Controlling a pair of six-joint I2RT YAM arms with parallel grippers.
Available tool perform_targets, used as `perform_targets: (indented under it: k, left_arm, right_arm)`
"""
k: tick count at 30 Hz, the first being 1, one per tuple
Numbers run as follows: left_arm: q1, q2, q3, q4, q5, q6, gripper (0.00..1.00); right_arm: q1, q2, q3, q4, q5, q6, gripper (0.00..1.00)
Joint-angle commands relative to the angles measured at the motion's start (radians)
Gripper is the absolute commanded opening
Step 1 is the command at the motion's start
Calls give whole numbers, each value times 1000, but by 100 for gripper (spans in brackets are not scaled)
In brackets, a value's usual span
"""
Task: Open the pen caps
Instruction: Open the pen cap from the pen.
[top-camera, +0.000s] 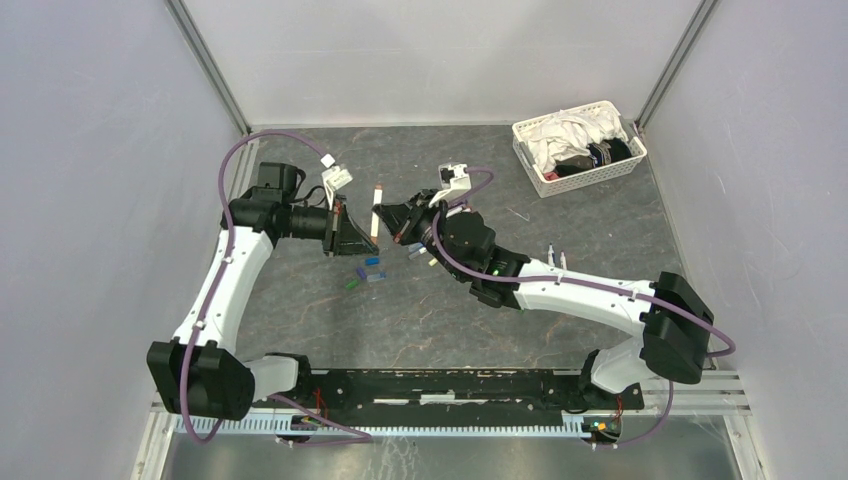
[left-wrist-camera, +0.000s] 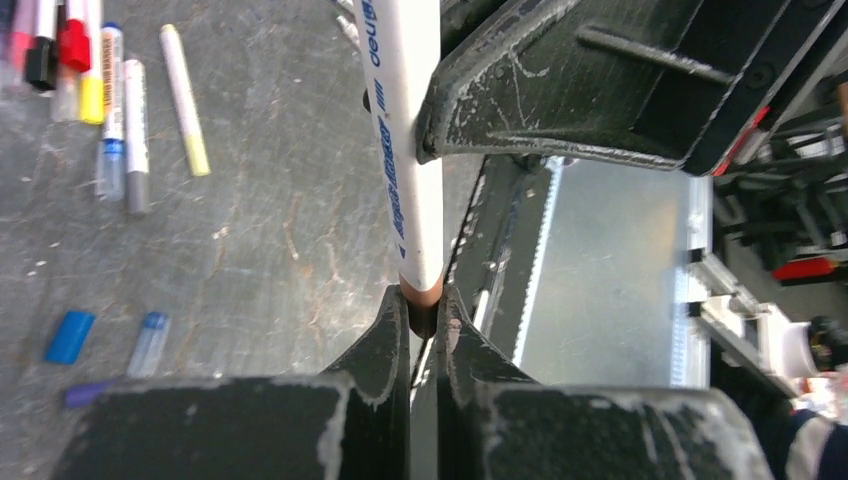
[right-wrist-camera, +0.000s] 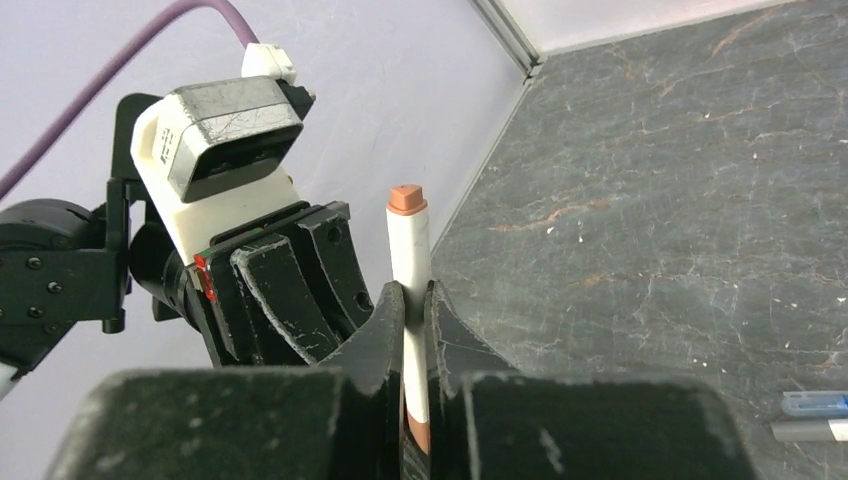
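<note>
A white pen (top-camera: 375, 212) with brown ends stands upright above the table between both grippers. My right gripper (right-wrist-camera: 417, 300) is shut on its white barrel (right-wrist-camera: 408, 255); the upper brown end (right-wrist-camera: 407, 198) sticks out free. From the other side, my left gripper (left-wrist-camera: 422, 305) is shut on the brown cap (left-wrist-camera: 420, 293) at the pen's lower end. One right finger (left-wrist-camera: 560, 90) presses the barrel (left-wrist-camera: 405, 130) higher up. Loose pen caps lie below: blue (left-wrist-camera: 69, 336), clear blue (left-wrist-camera: 150, 340), purple (left-wrist-camera: 85, 393). Several more pens (left-wrist-camera: 110, 90) lie together on the table.
A white lattice basket (top-camera: 590, 178) of cloths stands at the back right. More pens (top-camera: 555, 258) lie by the right forearm. Loose caps (top-camera: 372, 265) sit under the grippers. The black base rail (top-camera: 450, 385) runs along the near edge, and grey walls close three sides.
</note>
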Motion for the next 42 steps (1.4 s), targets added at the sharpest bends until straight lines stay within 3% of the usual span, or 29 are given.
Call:
perform_targets:
  k: [1, 6, 11, 18, 28, 42]
  left_arm:
    - [-6, 9, 57, -123, -111, 205, 2]
    - [-7, 13, 71, -188, -210, 322, 2]
    - [-17, -25, 45, -189, -318, 399, 2]
    - [-58, -51, 44, -219, -450, 493, 2]
    - [-251, -131, 28, -237, -719, 634, 2]
    - [-481, -144, 39, -247, -869, 744, 2]
  right_arm:
    - [10, -33, 32, -9, -33, 4, 11]
    - [-4, -110, 8, -108, -106, -68, 38]
    - [-87, -160, 9, -221, -298, -70, 50]
    - [-215, -177, 31, -310, -588, -57, 55]
    - [-341, -129, 101, -533, -822, -117, 57]
    - [-351, 2, 96, -507, -1188, -125, 60]
